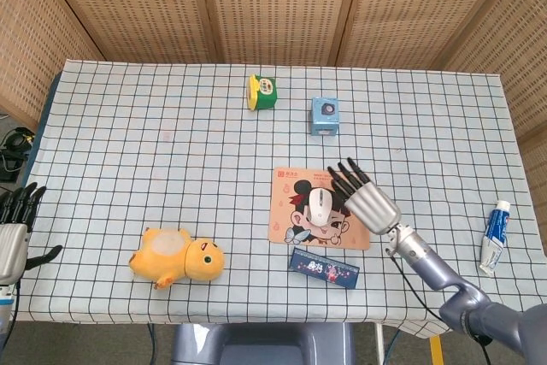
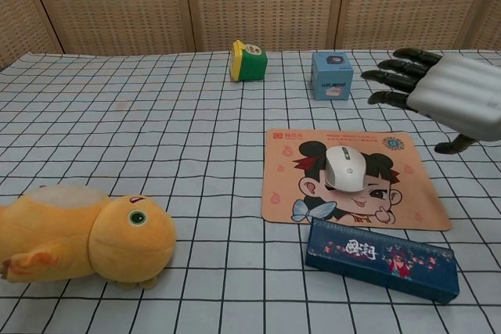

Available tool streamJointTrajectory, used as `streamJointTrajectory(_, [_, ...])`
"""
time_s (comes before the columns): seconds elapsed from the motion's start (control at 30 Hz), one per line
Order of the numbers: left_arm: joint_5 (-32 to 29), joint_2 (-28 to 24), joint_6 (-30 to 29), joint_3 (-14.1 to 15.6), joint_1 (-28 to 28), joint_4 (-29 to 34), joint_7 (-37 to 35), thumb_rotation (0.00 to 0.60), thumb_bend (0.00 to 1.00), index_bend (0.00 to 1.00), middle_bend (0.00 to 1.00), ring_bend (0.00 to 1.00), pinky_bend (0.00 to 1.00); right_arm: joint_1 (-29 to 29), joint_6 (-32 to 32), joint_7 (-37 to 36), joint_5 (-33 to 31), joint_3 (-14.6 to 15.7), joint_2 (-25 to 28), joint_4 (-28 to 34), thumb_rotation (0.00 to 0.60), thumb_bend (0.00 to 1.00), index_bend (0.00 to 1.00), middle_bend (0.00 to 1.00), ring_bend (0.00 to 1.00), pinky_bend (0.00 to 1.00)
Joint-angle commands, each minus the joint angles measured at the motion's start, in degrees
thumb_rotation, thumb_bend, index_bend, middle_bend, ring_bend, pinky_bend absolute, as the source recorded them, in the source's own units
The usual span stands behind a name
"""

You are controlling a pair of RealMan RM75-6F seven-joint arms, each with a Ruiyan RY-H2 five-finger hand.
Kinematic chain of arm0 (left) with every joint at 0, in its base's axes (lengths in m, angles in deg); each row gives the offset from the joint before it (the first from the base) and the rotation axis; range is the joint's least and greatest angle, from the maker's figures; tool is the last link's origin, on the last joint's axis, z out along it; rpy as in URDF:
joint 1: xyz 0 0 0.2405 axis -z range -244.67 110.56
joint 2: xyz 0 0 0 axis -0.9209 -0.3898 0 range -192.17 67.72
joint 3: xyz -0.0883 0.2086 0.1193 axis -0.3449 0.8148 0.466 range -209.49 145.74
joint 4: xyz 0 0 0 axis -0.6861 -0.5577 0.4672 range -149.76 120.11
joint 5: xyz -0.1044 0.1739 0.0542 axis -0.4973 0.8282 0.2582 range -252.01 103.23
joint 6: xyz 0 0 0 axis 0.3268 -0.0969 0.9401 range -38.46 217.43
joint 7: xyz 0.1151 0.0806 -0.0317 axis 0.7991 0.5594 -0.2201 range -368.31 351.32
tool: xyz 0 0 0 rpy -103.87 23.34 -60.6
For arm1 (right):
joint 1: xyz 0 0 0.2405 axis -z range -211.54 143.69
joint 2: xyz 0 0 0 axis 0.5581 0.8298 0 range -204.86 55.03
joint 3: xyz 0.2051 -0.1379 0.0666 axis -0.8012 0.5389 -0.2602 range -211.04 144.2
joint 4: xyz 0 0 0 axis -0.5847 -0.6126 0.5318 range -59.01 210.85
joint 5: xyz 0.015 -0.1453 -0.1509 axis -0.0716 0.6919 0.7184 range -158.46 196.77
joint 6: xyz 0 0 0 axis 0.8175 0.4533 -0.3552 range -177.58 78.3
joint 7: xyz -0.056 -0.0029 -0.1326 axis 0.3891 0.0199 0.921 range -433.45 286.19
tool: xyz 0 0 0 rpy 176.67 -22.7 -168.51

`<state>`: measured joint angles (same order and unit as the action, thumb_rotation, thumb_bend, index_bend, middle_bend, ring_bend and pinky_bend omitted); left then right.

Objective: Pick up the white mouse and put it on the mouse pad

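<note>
The white mouse (image 1: pixel 320 206) (image 2: pixel 345 167) lies by itself in the middle of the cartoon-printed mouse pad (image 1: pixel 291 220) (image 2: pixel 282 185). My right hand (image 1: pixel 365 197) (image 2: pixel 450 98) hovers to the right of the mouse, raised off the table, fingers stretched apart and holding nothing. My left hand (image 1: pixel 12 226) stays at the table's left edge in the head view, fingers apart and empty; the chest view does not show it.
A dark blue box (image 1: pixel 324 268) (image 2: pixel 381 260) lies just in front of the pad. A yellow plush (image 1: pixel 177 256) (image 2: pixel 82 234) sits front left. A green-yellow block (image 1: pixel 262 91) and a blue cube (image 1: pixel 325 115) stand at the back. A toothpaste tube (image 1: pixel 494 236) lies at the right edge.
</note>
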<state>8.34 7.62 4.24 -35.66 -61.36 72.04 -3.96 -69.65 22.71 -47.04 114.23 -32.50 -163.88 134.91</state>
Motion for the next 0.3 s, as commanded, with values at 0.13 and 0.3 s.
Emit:
streamJointTrajectory(0.13, [0.83, 0.43, -0.88, 0.27, -0.35, -0.28, 0.12, 0.6, 0.0, 0.0, 0.0, 0.0, 0.0, 10.91, 9.17, -10.84, -9.29, -3.54, 3.4, 8.11, 0.6, 0.17, 0.16, 0.0, 0.0, 0.0])
streamJointTrajectory(0.3, [2.13, 1.13, -1.69, 0.81, -0.56, -0.69, 1.06, 0.6, 0.0, 0.0, 0.0, 0.0, 0.0, 16.03, 11.16, -19.32, -11.19, -2.48, 5.37, 11.3, 0.6, 0.17, 0.14, 0.0, 0.0, 0.0])
